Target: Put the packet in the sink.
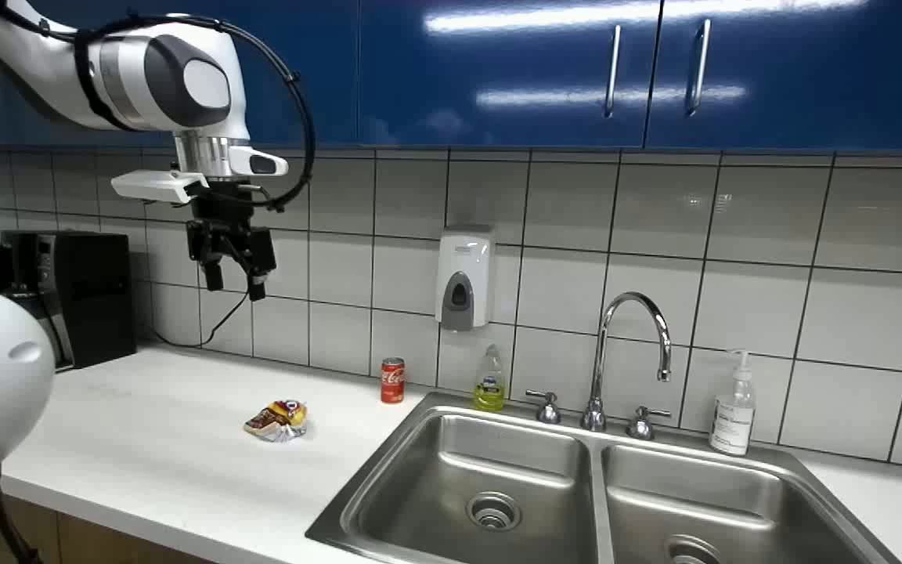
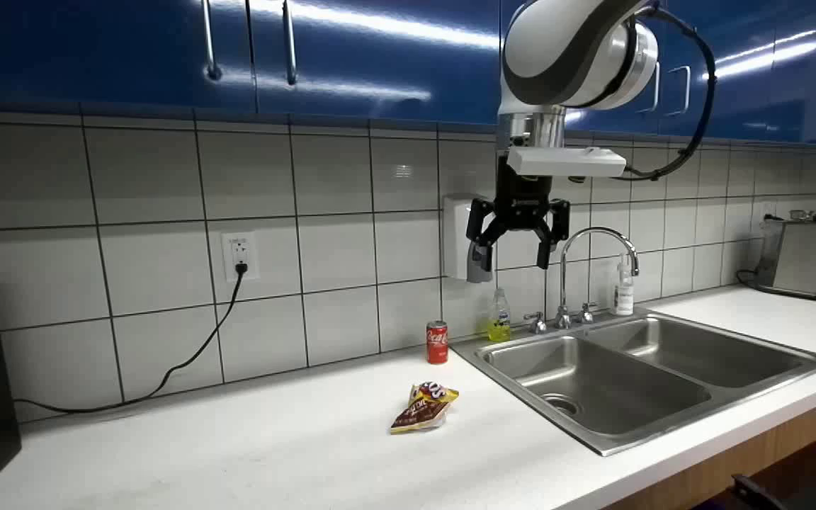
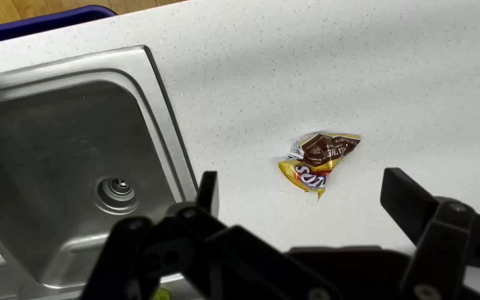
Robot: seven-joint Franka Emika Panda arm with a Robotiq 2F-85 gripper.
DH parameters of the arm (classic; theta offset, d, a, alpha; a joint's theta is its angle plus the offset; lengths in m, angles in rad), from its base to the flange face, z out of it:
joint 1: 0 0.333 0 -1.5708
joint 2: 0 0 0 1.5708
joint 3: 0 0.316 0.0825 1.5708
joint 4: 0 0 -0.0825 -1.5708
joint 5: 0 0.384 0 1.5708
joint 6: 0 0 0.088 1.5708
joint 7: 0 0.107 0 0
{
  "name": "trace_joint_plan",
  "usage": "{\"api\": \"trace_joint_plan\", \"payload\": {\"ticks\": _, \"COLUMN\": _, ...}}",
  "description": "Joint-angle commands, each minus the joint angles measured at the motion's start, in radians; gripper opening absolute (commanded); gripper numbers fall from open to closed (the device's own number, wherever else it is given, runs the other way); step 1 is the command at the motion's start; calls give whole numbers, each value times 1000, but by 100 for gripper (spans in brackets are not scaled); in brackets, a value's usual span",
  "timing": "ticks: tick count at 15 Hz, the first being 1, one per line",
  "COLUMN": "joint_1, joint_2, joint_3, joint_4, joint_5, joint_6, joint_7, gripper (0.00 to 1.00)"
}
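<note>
The packet [image 1: 279, 421], crinkled yellow, red, brown and white, lies on the white counter. It also shows in an exterior view [image 2: 423, 409] and in the wrist view [image 3: 323, 154]. The stainless double-basin sink [image 1: 599, 493] is set in the counter beside it, its edge a short way from the packet; its rim also shows in an exterior view [image 2: 535, 397] and in the wrist view [image 3: 161, 125]. My gripper [image 1: 236, 288] is open and empty, pointing down high above the counter, also in an exterior view [image 2: 514, 263]. In the wrist view the packet lies between and slightly beyond the fingertips.
A red can [image 1: 392, 381] stands behind the packet near the wall. A yellow soap bottle [image 1: 489, 392], the gooseneck faucet [image 1: 600, 368] and a pump bottle [image 1: 733, 419] stand along the sink's back. A wall dispenser [image 1: 464, 278] hangs above. A black machine [image 1: 87, 298] stands on the counter.
</note>
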State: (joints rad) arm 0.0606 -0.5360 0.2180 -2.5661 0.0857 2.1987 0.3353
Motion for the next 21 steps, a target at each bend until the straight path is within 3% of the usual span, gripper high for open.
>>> {"api": "trace_joint_plan", "payload": {"ticks": 1, "joint_1": 9, "joint_2": 2, "joint_3": -9, "joint_4": 2, "joint_5": -6, "joint_6": -2, "joint_7": 4, "gripper": 100}}
{"api": "trace_joint_plan", "payload": {"ticks": 6, "joint_1": -2, "joint_2": 32, "joint_3": 14, "joint_4": 20, "joint_5": -38, "joint_6": -47, "joint_7": 27, "gripper": 100}}
{"api": "trace_joint_plan", "payload": {"ticks": 13, "joint_1": 24, "joint_2": 166, "joint_3": 62, "joint_4": 8, "joint_5": -49, "joint_6": 0, "joint_7": 77, "gripper": 100}}
{"api": "trace_joint_plan", "payload": {"ticks": 21, "joint_1": 53, "joint_2": 389, "joint_3": 74, "joint_4": 19, "joint_5": -87, "joint_6": 219, "joint_7": 154, "gripper": 100}}
